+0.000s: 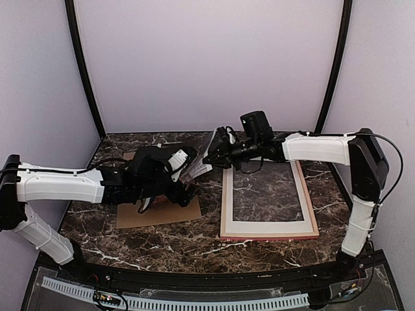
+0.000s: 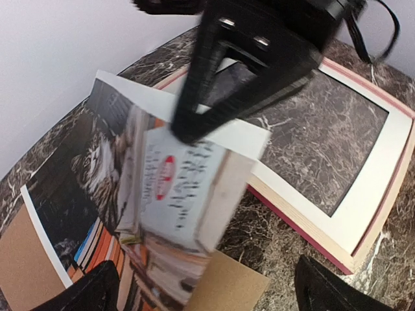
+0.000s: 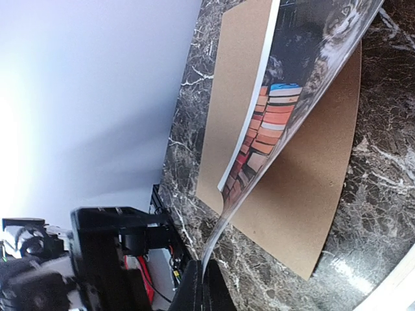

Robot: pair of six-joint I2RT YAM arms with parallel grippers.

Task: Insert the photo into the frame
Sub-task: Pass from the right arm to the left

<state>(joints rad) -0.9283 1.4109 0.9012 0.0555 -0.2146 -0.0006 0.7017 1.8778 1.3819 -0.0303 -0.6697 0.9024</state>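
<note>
While I watch through the left wrist camera, the left gripper (image 2: pixel 207 280) stands with its jaws spread wide, one black finger (image 2: pixel 87 293) at each lower corner of the view and nothing caught between them. Just ahead of those open jaws the photo (image 2: pixel 97 175) of the tabby cat and the stacked orange books hangs bent and tilted, its glossy face throwing back glare near the middle. Above and beyond my left jaws, the right gripper (image 2: pixel 188 129) comes down from the top of that view and pinches the photo's white edge. From the right wrist camera I see the right gripper (image 3: pixel 202 275) with its jaws closed on the thin edge of the photo (image 3: pixel 272 123), which curls up and away from the fingertips with the printed side turned to the left. Under the photo, on the far side of the right jaws, the brown board (image 3: pixel 305 194) lies flat on the marble table (image 3: pixel 382 168). From above, the two grippers nearly meet over the middle of the table (image 1: pixel 162 243), the right one (image 1: pixel 211 157) holding the photo (image 1: pixel 196 170) off the surface and the left one (image 1: pixel 185 189) just beside it, over the board (image 1: pixel 155 214). To the right of both sets of jaws, the frame (image 1: pixel 314 217) lies flat with a white mat (image 1: pixel 266 228) resting in it; the photo is outside it, near its left rail.
</note>
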